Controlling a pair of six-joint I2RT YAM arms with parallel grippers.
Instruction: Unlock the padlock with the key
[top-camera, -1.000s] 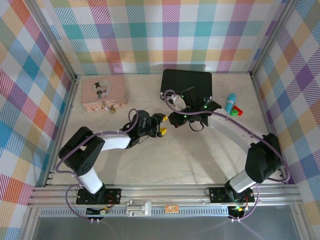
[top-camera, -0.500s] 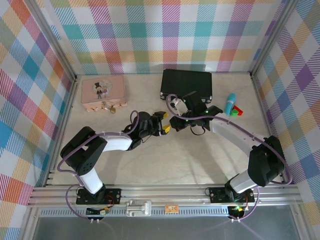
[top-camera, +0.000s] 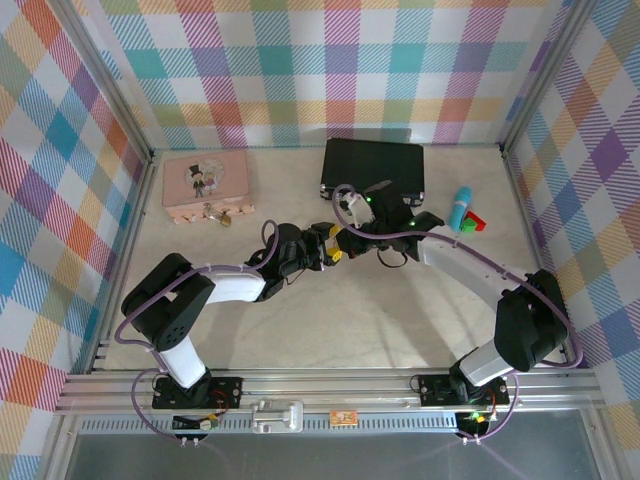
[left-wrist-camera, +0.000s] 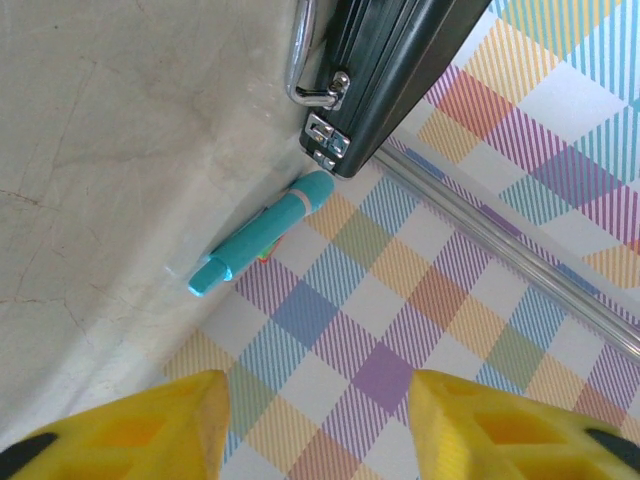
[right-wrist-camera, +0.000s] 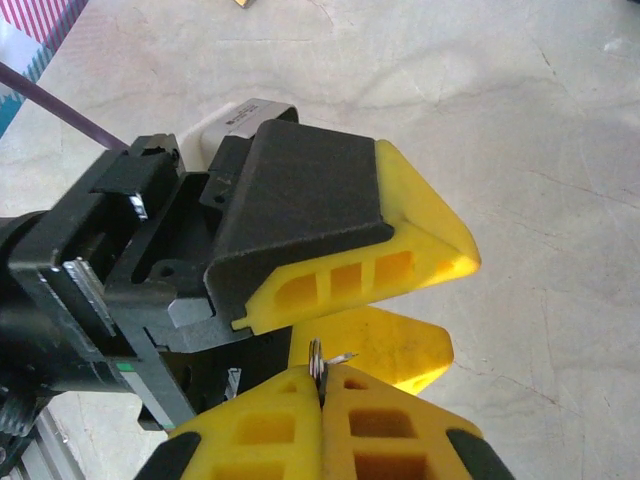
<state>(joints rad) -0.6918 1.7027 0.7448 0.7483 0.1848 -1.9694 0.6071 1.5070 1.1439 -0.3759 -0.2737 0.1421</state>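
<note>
Beige table (top-camera: 380, 310) under me, and my right gripper (right-wrist-camera: 322, 382) is pinched tight on the key (right-wrist-camera: 320, 358), its tip poking toward my left gripper (right-wrist-camera: 440, 300), jaws parted, just ahead. The padlock (top-camera: 226, 217) sits well off left by the pink tin (top-camera: 207, 180), nearer my left arm.

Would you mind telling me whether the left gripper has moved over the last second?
Yes: the left gripper edged right, away from the pink tin.

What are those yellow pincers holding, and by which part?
The right pincer is shut on the tiny silvery key, only a sliver poking out; which end it grips cannot be told. The left pincer is open and empty.
</note>
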